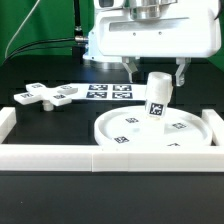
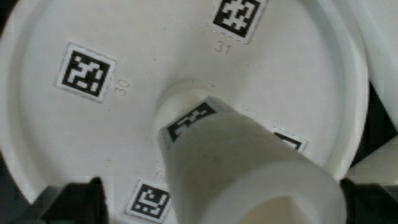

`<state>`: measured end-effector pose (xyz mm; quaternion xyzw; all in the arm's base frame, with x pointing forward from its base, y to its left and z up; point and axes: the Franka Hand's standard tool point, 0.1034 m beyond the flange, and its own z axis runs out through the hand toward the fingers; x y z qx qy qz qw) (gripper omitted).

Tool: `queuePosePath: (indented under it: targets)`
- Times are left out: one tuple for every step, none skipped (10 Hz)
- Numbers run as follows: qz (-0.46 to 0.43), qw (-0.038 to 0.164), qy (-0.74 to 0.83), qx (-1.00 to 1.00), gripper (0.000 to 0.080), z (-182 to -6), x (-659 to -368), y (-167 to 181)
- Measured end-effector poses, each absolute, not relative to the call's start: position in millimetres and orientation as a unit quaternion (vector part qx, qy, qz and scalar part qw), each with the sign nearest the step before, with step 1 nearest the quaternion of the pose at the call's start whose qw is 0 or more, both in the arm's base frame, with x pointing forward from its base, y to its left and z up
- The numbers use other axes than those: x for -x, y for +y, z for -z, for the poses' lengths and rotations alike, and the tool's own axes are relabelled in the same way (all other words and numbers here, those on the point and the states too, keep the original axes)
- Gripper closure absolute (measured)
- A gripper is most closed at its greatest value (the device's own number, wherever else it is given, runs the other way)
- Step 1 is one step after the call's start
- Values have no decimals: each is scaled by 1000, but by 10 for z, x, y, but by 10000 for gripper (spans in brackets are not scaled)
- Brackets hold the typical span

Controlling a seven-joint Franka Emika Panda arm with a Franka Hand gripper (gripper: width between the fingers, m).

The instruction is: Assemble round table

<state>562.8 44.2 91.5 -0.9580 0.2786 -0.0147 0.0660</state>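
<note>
The large round rimmed disc (image 1: 190, 130) lies on the table at the exterior view's right. The short thick cylinder (image 1: 157, 98) stands at its middle, leaning slightly, with a tag on its side. My gripper (image 1: 156, 80) hangs over it, open, with one finger on either side of the cylinder's top and a gap on both sides. In the wrist view the cylinder (image 2: 249, 160) rises from the disc (image 2: 125, 60) between my two dark fingertips (image 2: 71, 198), and the gripper (image 2: 226, 192) stands open around it. The cross-shaped piece (image 1: 45, 95) lies at the exterior view's left.
The marker board (image 1: 108, 92) lies flat behind the disc, between it and the cross-shaped piece. Long white border blocks run along the front (image 1: 100, 158) and the left side (image 1: 7, 125). The arm's white body (image 1: 150, 35) fills the space above the disc.
</note>
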Motion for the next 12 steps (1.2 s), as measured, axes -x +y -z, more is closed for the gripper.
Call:
queuePosePath:
  targets:
    - [17,66,234,970,153,-911,-5626,437]
    - [20,65,195,978,151,-909,-5626,435]
    - [22,64,158,985,151,-908,-5625,434]
    - [25,63,113,991,151,-907,-5625,435]
    - [25,52,43,997,151,-913,-5629,451]
    - [27,43,-26,998,151,-922,-5654,472]
    - [30,37,-78,996,151,-928,-5674,497]
    - [31,31,-127,991,151,-926,-5678,526]
    - [31,28,-178,983,151,-920,-5679,536]
    - [32,27,-201,979,151,-917,-5678,521]
    - [32,26,-228,973,151,-915,-5677,517]
    - [33,25,-268,963,151,-912,-5676,512]
